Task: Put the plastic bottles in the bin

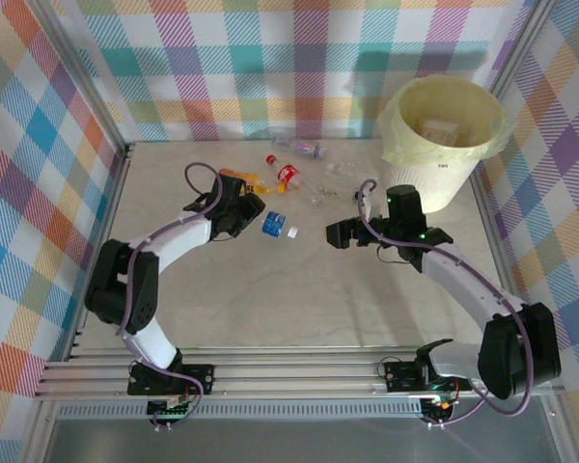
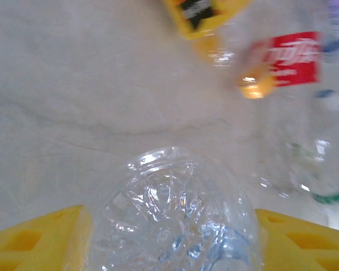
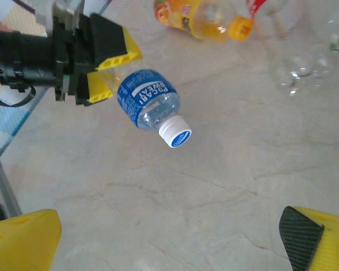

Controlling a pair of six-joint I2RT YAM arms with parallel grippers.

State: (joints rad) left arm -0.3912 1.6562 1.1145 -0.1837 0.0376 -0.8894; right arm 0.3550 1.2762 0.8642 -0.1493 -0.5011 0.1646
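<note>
Your left gripper (image 3: 113, 70) is clenched on the clear base of the blue-labelled bottle (image 3: 150, 101), with a yellow finger (image 2: 39, 240) pressed against each side. The bottle is tilted, cap end down. Its long axis runs left to right over the table (image 1: 299, 299), and its white cap (image 3: 175, 135) points toward your right gripper (image 1: 340, 233), which is spread wide and grasps nothing. The other plastic bottles (image 1: 291, 174) lie just beyond, and the bin (image 1: 444, 183) stands at the far right.
</note>
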